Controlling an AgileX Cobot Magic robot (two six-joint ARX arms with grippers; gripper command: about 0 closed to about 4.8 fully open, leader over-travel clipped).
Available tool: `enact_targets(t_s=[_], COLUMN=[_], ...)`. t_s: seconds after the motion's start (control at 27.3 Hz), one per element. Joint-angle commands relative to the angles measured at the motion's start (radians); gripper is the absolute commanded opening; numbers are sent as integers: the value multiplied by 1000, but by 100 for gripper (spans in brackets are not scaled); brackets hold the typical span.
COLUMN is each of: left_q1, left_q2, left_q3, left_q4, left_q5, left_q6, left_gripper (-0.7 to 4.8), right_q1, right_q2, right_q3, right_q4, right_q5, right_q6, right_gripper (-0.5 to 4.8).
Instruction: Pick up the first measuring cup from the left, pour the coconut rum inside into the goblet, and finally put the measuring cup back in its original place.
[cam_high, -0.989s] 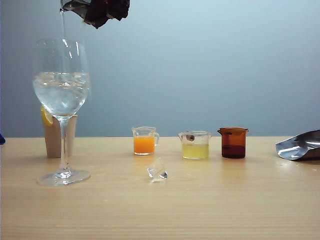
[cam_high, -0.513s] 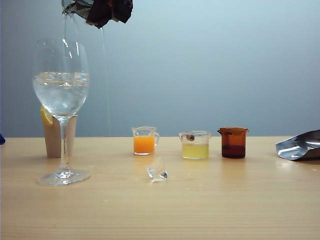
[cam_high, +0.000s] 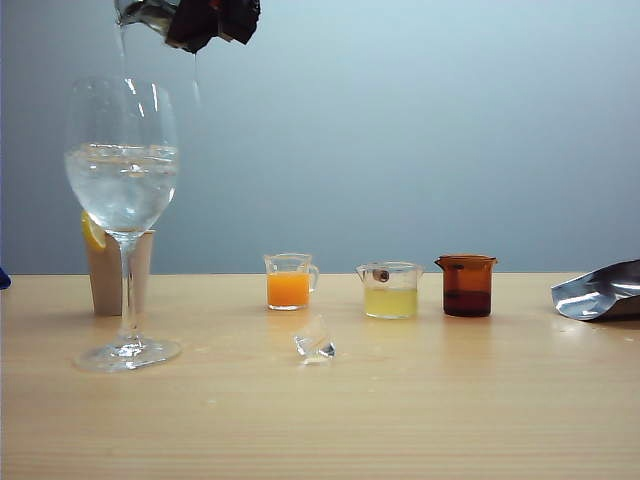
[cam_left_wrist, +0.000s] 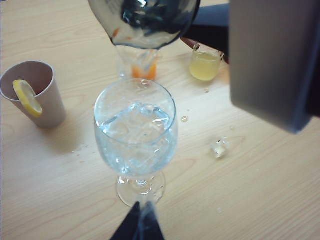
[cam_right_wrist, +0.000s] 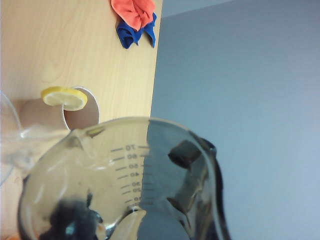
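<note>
Since the earlier exterior frames the thin stream from the cup has kept falling; a faint streak hangs under the lip, and the measuring cup (cam_high: 150, 14) has drifted slightly leftward at the frame's top edge.

Position: cup held high above the goblet (cam_high: 122, 180), tipped steeply, its lip directly over the bowl so the drop lands inside the rim. The left wrist view confirms this: cup (cam_left_wrist: 145, 20) sits above the goblet's mouth (cam_left_wrist: 135, 125).

Orientation: the cup's long axis lies close to level, mouth and pour lip pointing toward the goblet side and down. In the right wrist view the scale marks read sideways and the interior (cam_right_wrist: 120, 185) looks nearly drained, so I judge most of the coconut rum (cam_high: 122, 185) is now in the bowl, among ice.

Right gripper (cam_high: 215, 20): fingers part-closed on the measuring cup, at the upper left of the exterior view.

Left gripper (cam_left_wrist: 140, 225): fingers pressed together, holding nothing, high above the table near the goblet.

Remaining: finish the pour, right the cup and return it left of the orange cup (cam_high: 289, 281) on the worktop (cam_high: 450, 400).
</note>
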Motion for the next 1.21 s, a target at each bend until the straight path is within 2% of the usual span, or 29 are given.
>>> enact_targets(t_s=[0.04,0.55,0.92,1.21], left_q1=[0,0,0,0], left_q2=[-2,-2,-2,-2], left_q3=[5,5,5,5], left_q4=[5,4,-2,-3], left_q5=[4,4,3,2], left_q6=[4,5,5,5], left_gripper=[-6,-6,-6,-6], right_q1=[2,10,24,24], right_q2=[-5,-5,-5,-5], right_q3=[5,5,5,5], right_q4=[29,32,32,32], right_q5=[8,31,31,31], right_q6=[-19,-60,-243,-243], right_gripper=[8,8,8,8])
